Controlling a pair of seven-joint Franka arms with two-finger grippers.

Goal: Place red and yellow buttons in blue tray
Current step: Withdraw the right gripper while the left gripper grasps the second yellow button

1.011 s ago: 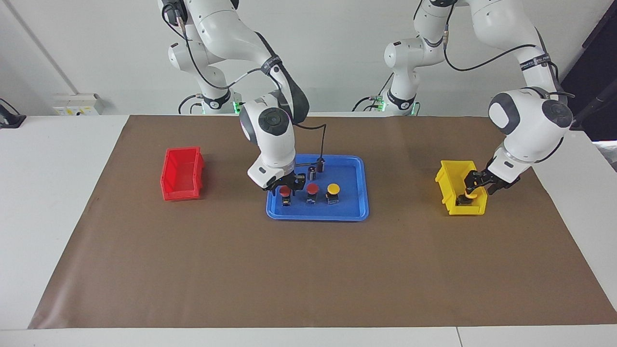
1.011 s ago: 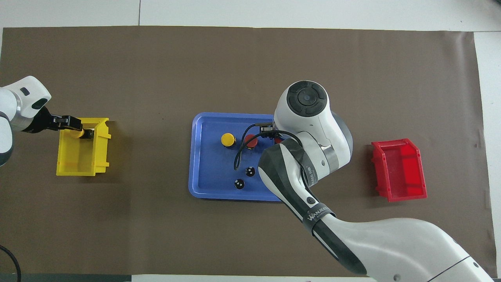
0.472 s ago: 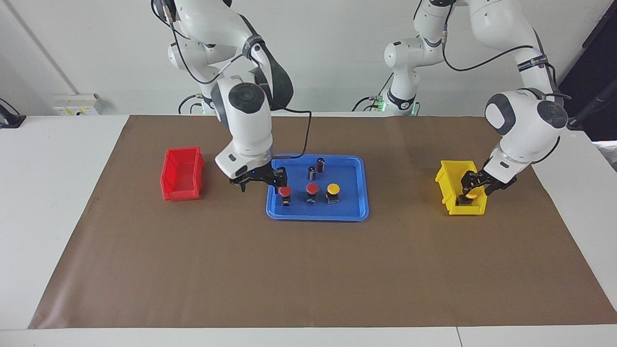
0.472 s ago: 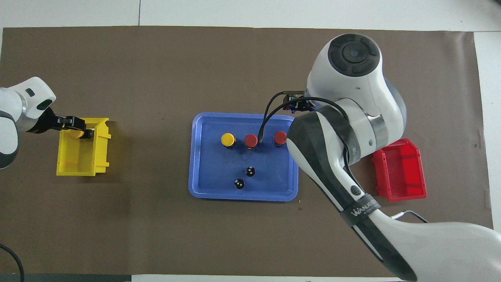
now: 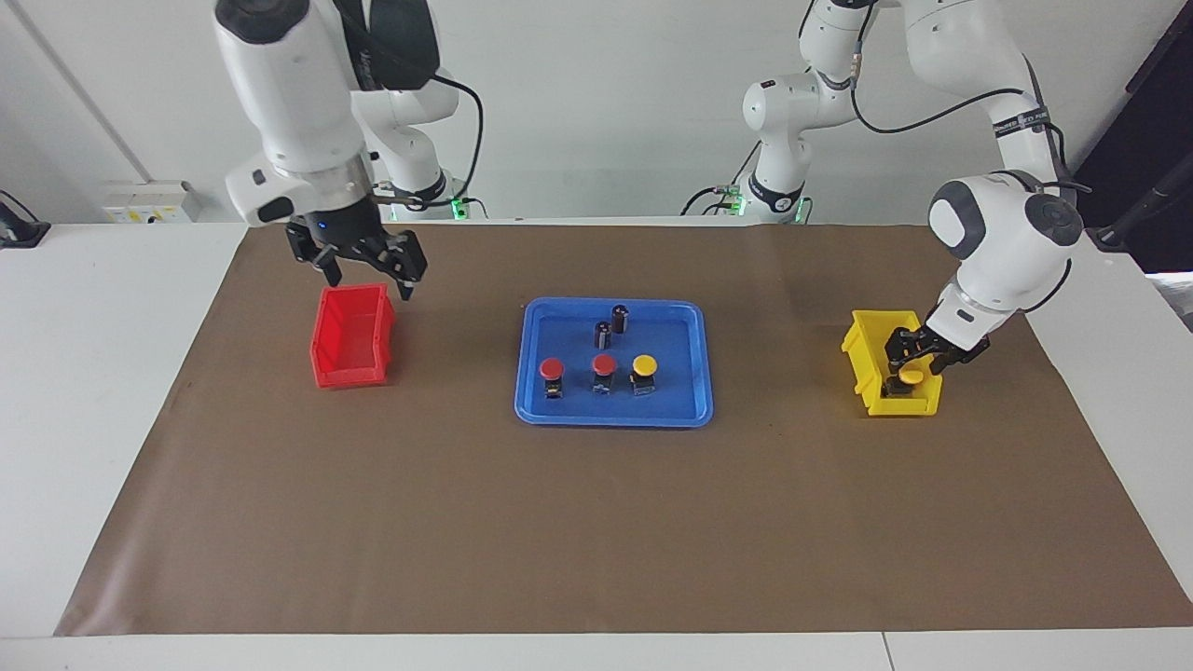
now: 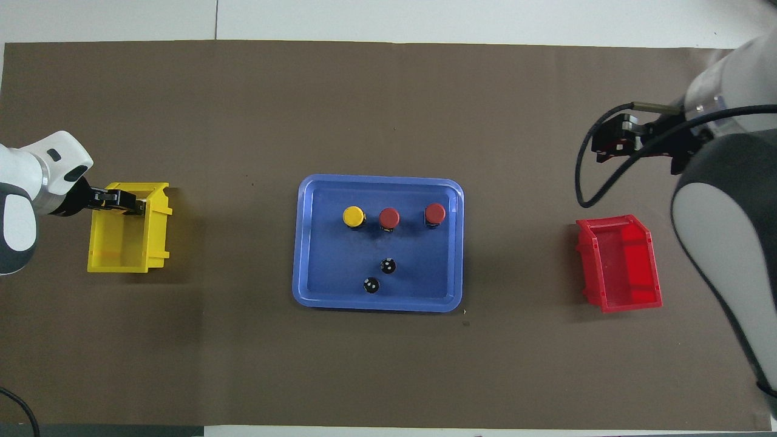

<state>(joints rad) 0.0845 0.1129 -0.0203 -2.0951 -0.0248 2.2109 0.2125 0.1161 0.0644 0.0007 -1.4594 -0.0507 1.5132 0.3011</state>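
Two tools are mine: my right tool (image 5: 369,275) hangs spread and empty over the small red plastic bin (image 5: 351,337); three round-capped push-buttons (image 5: 602,375) stand in a row in the wide shallow blue plastic tray (image 5: 694,375); my left tool (image 5: 913,359) is open around the fourth yellow-capped button (image 5: 909,381) inside the small yellow plastic bin (image 5: 867,349).

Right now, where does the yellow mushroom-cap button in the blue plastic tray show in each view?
Facing view: yellow mushroom-cap button ends the row of three at the left arm's end of the wide blue plastic tray.
Overhead view: same spot in the row.
Shared landmark: two dark capless cylinders, nearer the robots.
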